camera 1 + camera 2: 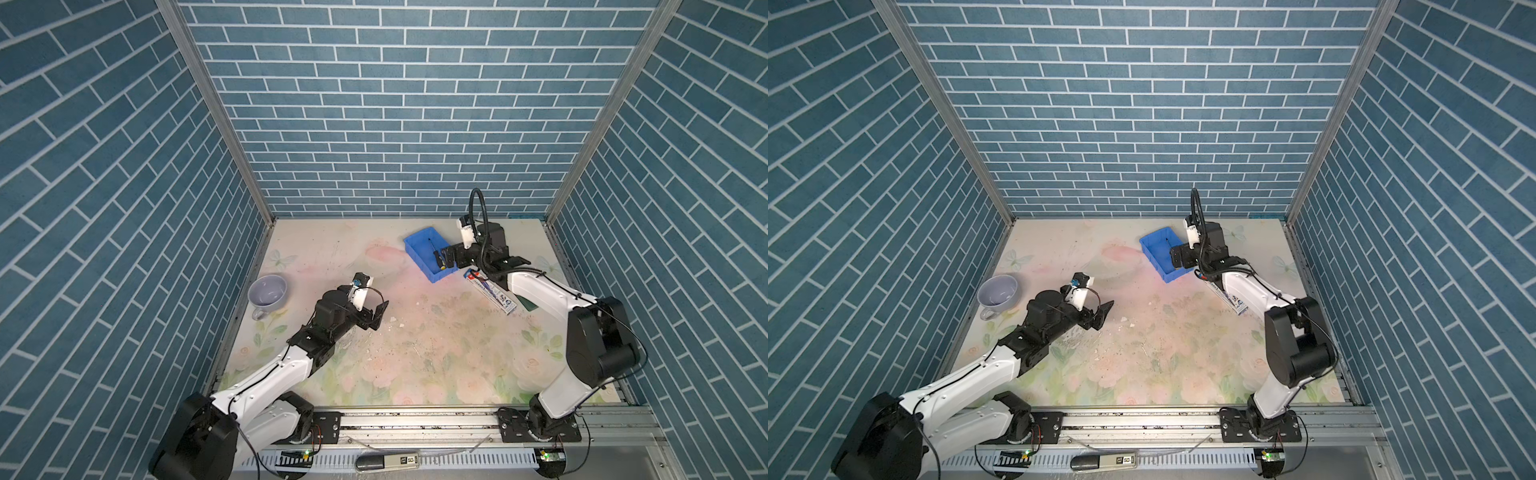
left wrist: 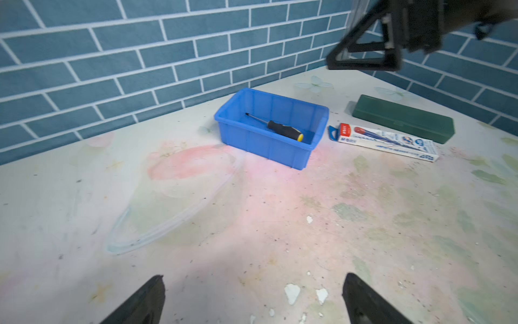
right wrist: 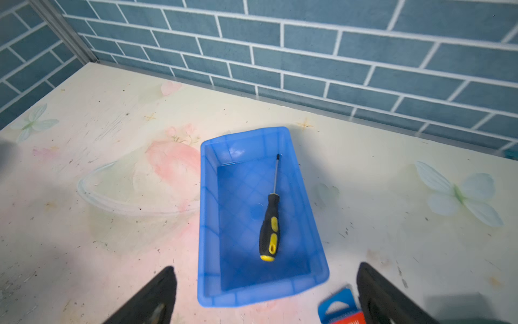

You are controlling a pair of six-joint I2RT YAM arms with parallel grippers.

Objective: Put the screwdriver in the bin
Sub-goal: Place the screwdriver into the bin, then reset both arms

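Observation:
The screwdriver [image 3: 269, 227], with its black-and-yellow handle and thin silver shaft, lies loose on the floor of the blue bin [image 3: 207, 224]. It also shows in the left wrist view as the screwdriver [image 2: 283, 131] in the bin [image 2: 269, 148]. The bin [image 1: 417, 245] stands at the back right of the table. My right gripper [image 3: 266, 268] hovers open over the bin's near end and holds nothing; in a top view the right gripper [image 1: 448, 257] is at that end. My left gripper [image 1: 380, 316] hangs open and empty over the table's left middle.
A pale lavender mug [image 1: 268, 293] stands at the left edge. A long printed box [image 2: 386, 141] lies right of the bin, with a dark green case [image 2: 403, 117] behind it. White flakes [image 2: 291, 293] dot the floral table near my left gripper. Brick-patterned walls enclose three sides.

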